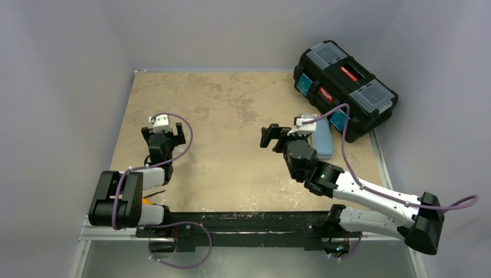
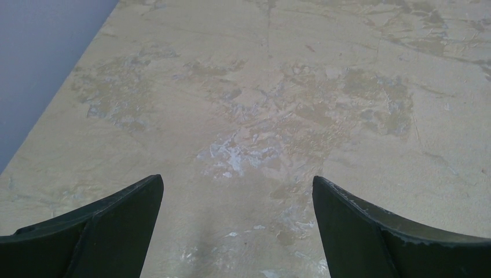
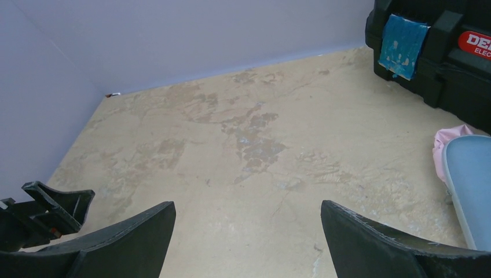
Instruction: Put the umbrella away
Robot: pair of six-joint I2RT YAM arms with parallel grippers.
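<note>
Working out from the arm bases at the 6 o'clock edge: the left gripper [image 2: 237, 184] hangs over bare table [image 1: 231, 104] on the 9 o'clock side. Its fingers are spread wide with nothing between them, just scuffed tabletop in its own wrist view.

The right gripper [image 3: 248, 206] sits near the middle of the table, pointing toward 11 o'clock. It's also wide open and holding nothing.

Just off the right gripper's 3 o'clock side lies the grey case [image 1: 322, 139], running roughly 6 to 12. This is the interesting bit: in the right wrist view a bit of pale pink fabric pokes out at the far end of the case, and that's the umbrella [image 3: 446, 145]. It's touching the case or coming out from under or inside it, I honestly can't tell which. No shaft or handle shows anywhere, and in the top view the arm hides that spot.

Further back, at about 1 o'clock, a black toolbox [image 1: 344, 87] sits in the corner with its lid shut.

So my read on progress: the umbrella is bunched up at the case rather than lying open on the table, and neither arm has hold of anything. Whether it's properly stowed is unclear. With fabric showing at the edge, I'd guess there's tucking in or closing left to do.
</note>
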